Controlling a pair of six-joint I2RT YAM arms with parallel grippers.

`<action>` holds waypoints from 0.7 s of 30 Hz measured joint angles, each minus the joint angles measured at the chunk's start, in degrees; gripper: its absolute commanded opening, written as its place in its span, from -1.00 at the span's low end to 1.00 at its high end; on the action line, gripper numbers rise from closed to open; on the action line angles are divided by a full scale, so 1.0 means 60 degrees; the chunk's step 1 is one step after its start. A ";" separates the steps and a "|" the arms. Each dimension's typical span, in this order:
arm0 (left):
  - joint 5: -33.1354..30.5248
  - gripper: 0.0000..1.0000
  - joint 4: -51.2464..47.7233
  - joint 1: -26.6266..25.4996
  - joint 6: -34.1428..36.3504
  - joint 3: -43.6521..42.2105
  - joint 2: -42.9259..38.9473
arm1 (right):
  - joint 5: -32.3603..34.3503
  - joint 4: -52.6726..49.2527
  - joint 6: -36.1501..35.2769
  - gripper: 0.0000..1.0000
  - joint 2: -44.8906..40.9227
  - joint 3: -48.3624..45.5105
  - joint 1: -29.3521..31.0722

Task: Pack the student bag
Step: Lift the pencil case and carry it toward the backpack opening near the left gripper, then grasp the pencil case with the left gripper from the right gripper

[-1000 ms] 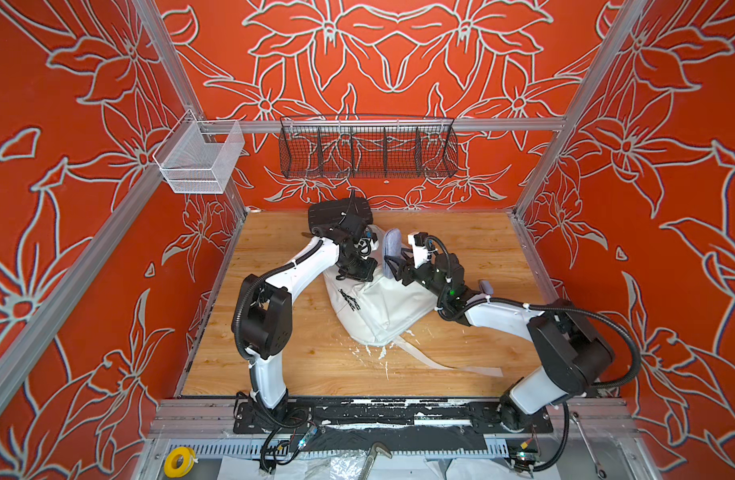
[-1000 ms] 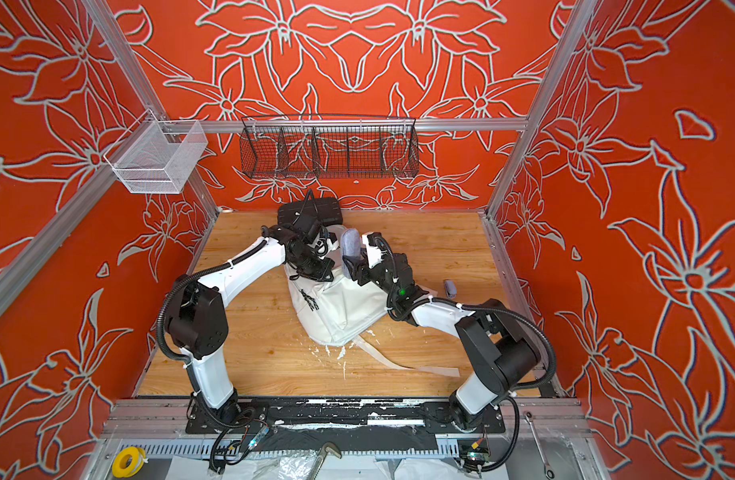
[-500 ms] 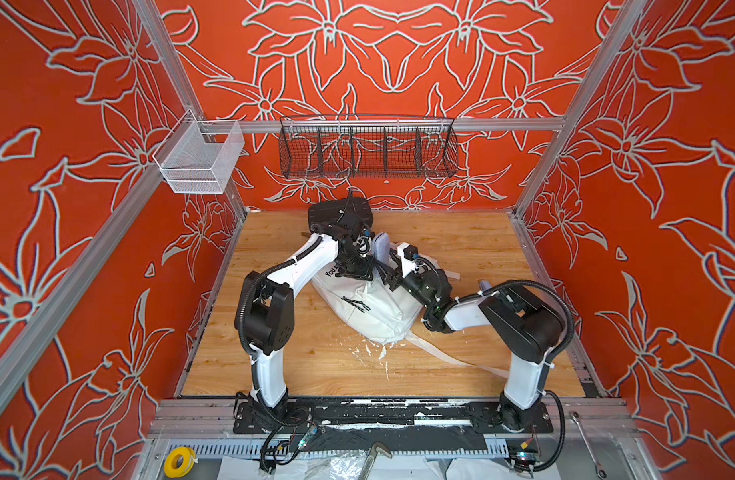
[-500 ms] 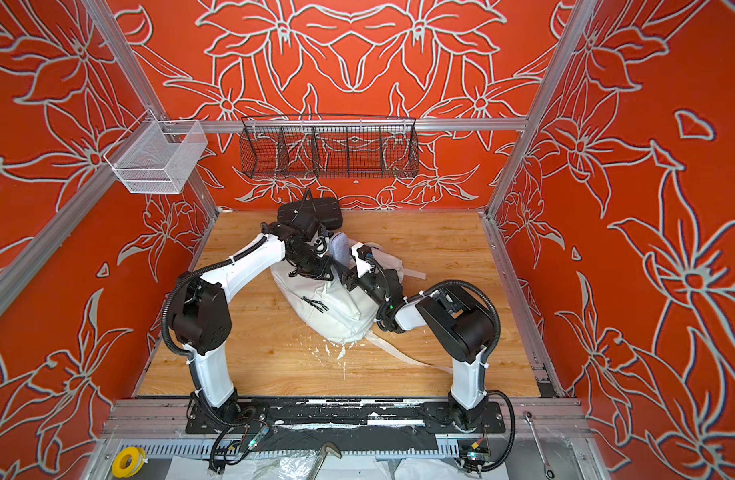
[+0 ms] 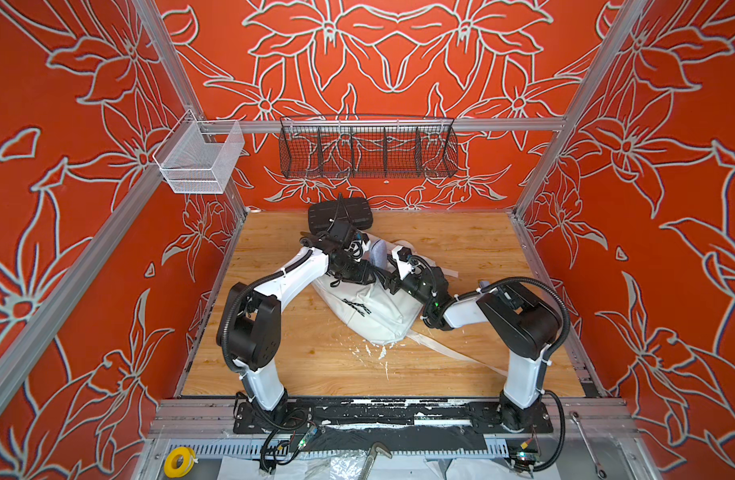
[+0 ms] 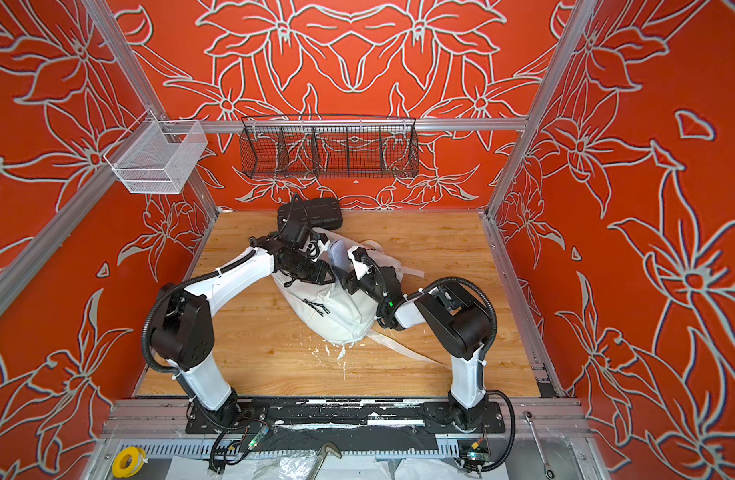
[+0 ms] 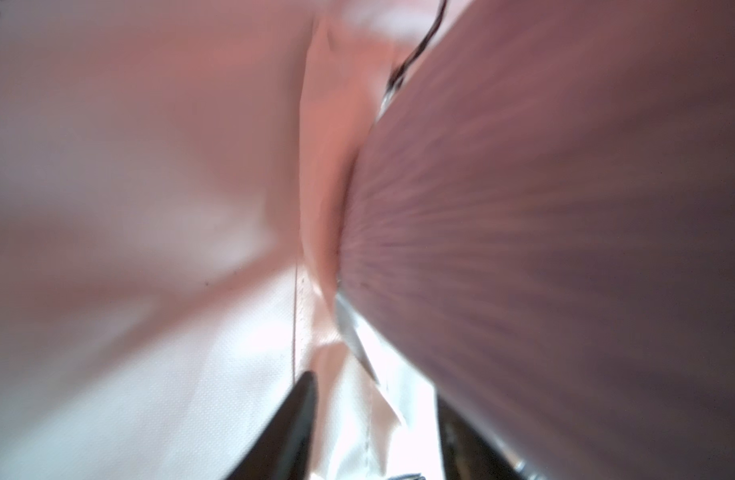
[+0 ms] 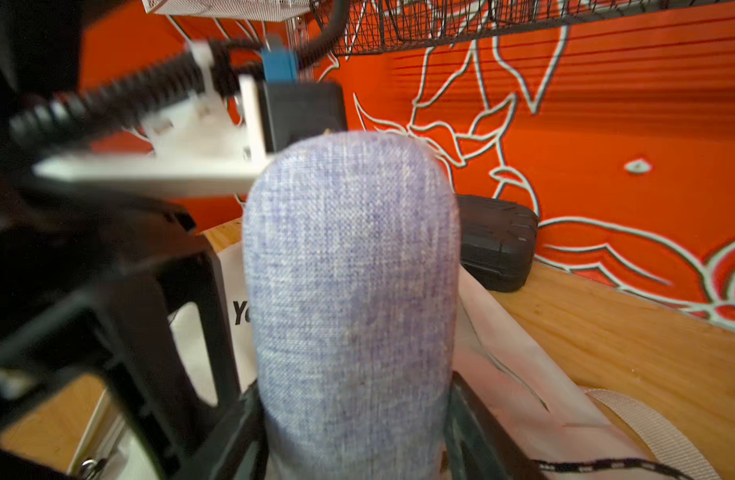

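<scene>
The white student bag (image 5: pixel 374 307) (image 6: pixel 336 307) lies in the middle of the wooden table, its mouth toward the back. My right gripper (image 5: pixel 385 271) (image 6: pixel 349 273) (image 8: pixel 351 386) is shut on a lavender woven pouch (image 5: pixel 378 253) (image 8: pixel 351 270), which stands upright at the bag's mouth. My left gripper (image 5: pixel 359 272) (image 6: pixel 315 272) (image 7: pixel 376 395) is at the bag's upper edge right beside the pouch. Its fingers (image 7: pixel 299 415) stand apart with a fold of white bag fabric (image 7: pixel 149 208) between them. Close fabric fills the left wrist view.
A black ribbed hard case (image 5: pixel 340 214) (image 8: pixel 498 245) lies at the back, just behind the bag. A long white strap (image 5: pixel 453 353) trails toward the front right, with white crumbs (image 5: pixel 374 353) near it. A black wire basket (image 5: pixel 367 147) and a white mesh basket (image 5: pixel 199 160) hang on the walls.
The right arm folded in and carried the pouch a little left to the bag's mouth. The bag slid left. The left gripper's fingers have come apart.
</scene>
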 measured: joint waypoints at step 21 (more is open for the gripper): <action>-0.1395 0.07 0.2535 0.0153 -0.0317 -0.0572 -0.0452 | -0.1351 -0.2922 -0.0674 -0.42 -0.0095 0.0998 -0.0135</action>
